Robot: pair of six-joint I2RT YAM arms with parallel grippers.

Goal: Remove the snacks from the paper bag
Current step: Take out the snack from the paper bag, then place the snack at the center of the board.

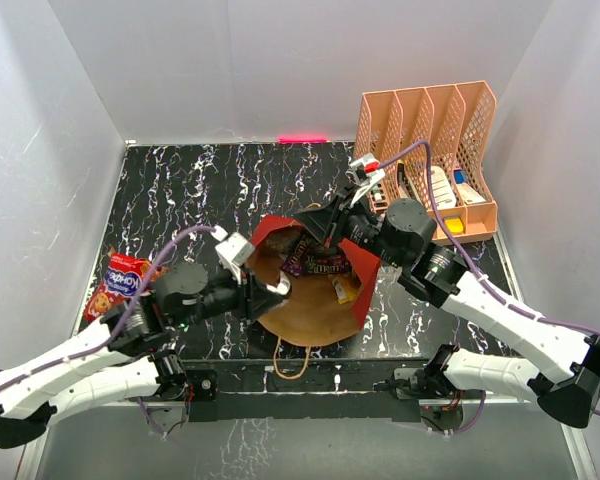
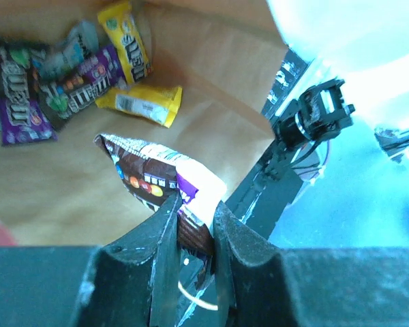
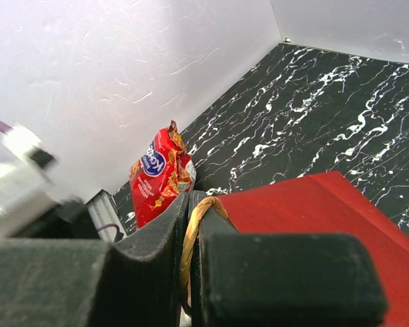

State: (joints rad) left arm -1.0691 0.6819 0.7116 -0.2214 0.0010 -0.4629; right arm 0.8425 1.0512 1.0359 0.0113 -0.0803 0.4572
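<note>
The paper bag (image 1: 320, 305), dark red outside and brown inside, lies open at the table's middle. My left gripper (image 2: 193, 211) is shut on a brown candy packet (image 2: 153, 174) just inside the bag's mouth; it also shows in the top view (image 1: 277, 287). Several more candy packets (image 2: 61, 75), purple, yellow and silver, lie deeper in the bag (image 2: 225, 61). My right gripper (image 3: 193, 204) is shut on the bag's brown cord handle (image 3: 194, 231) at its far rim (image 1: 320, 222). The large red snack bag (image 1: 118, 283) lies on the table at the left, also in the right wrist view (image 3: 160, 174).
A peach mesh file rack (image 1: 430, 150) with small items stands at the back right. The bag's other cord handle (image 1: 292, 365) hangs over the table's near edge. White walls enclose the black marbled table (image 1: 200, 190).
</note>
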